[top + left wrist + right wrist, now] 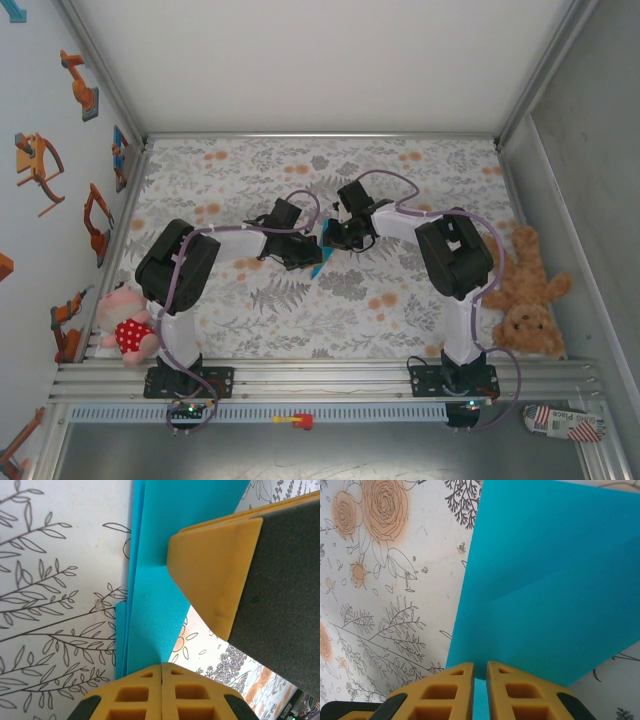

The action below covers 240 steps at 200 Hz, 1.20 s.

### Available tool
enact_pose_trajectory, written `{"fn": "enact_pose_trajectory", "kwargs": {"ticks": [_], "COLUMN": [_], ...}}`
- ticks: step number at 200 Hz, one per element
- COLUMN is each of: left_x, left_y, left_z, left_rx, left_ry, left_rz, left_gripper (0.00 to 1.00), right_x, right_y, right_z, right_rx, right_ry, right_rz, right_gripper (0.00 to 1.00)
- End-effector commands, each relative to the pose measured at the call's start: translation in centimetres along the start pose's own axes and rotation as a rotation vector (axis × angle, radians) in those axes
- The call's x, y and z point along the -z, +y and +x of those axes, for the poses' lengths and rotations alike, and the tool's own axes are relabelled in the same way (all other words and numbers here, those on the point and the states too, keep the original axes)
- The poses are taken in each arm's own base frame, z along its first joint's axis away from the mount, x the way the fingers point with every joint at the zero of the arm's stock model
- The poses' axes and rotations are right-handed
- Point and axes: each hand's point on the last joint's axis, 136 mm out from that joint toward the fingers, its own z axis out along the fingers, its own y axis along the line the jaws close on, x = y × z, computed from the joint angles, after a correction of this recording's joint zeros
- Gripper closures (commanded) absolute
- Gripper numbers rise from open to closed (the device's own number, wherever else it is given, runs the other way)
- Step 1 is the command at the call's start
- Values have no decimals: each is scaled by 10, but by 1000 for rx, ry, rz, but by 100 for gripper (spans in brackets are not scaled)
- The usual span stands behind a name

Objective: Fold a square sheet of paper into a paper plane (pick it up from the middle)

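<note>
- Writing: striped tag (565,421) off the desk (430,175) at 5 o'clock carries print, too small to read. No brand marks legible elsewhere.
- Task item: 1 turquoise paper sheet (318,264), folded into layers, at desk ctr between the 2 arm tips.
- Right gripper (480,666): fingers nearly together, over the sheet, not pinching it; paper shows in the slit.
- Left gripper (162,666): fingers pressed together, tips at the sheet's lower edge; hold on the paper can't be confirmed.
- Obstruction: in the left wrist view, a right gripper finger (215,575) sits at 2 o'clock, overlapping the sheet.
- Surroundings: 1 teddy bear (525,300) at 4 o'clock, 1 pink plush doll (128,325) at 8 o'clock, floral cloth (250,300) over the desk.
</note>
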Motion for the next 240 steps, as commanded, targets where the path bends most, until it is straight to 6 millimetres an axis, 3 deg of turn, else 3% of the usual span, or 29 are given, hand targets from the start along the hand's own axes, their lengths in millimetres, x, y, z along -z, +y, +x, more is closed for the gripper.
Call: {"fn": "enact_pose_trajectory", "kwargs": {"ticks": [1, 79, 240], "left_x": [-4, -7, 8], "left_y": [7, 17, 26], "left_z": [15, 28, 62], "left_rx": [31, 26, 16], "left_ry": [50, 74, 117], "left_rz": [-38, -99, -179], "left_gripper": [92, 92, 93], "right_x": [-15, -18, -23], "right_y": [-26, -34, -44], "right_z": [15, 18, 22], "right_rx": [-19, -30, -45], "right_ry": [55, 71, 86], "right_rz": [95, 129, 167], "right_gripper": [85, 86, 87]}}
